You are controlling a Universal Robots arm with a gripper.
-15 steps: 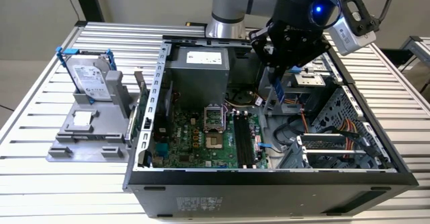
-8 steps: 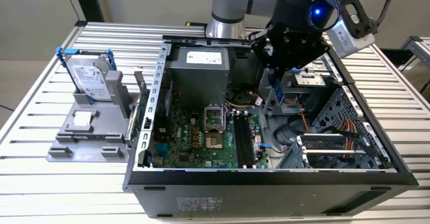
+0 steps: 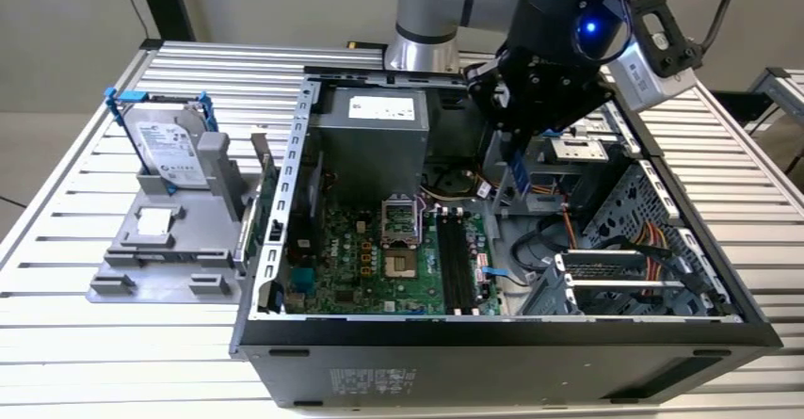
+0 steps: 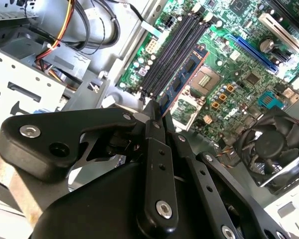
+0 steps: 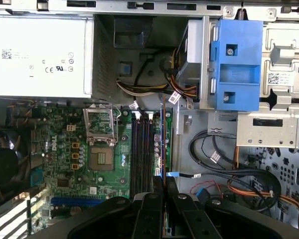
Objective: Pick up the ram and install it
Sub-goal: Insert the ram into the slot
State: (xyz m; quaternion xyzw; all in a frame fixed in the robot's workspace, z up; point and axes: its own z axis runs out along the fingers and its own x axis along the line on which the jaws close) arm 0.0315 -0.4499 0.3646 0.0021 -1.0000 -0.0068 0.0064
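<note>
I see the ram [image 5: 163, 144] held edge-on in my jaws, hanging over the motherboard [image 5: 65, 164] just beside its long black slots [image 5: 141, 154]. The CPU socket [image 5: 100, 149] lies on the slots' far side from the ram.

We note even, diffuse overhead light in the exterior view, with soft shadow inside the computer case [image 3: 503, 249]. A blue indicator light [image 3: 590, 29] glows on the arm. In both wrist views, the near linkage appears soft and dark.
</note>
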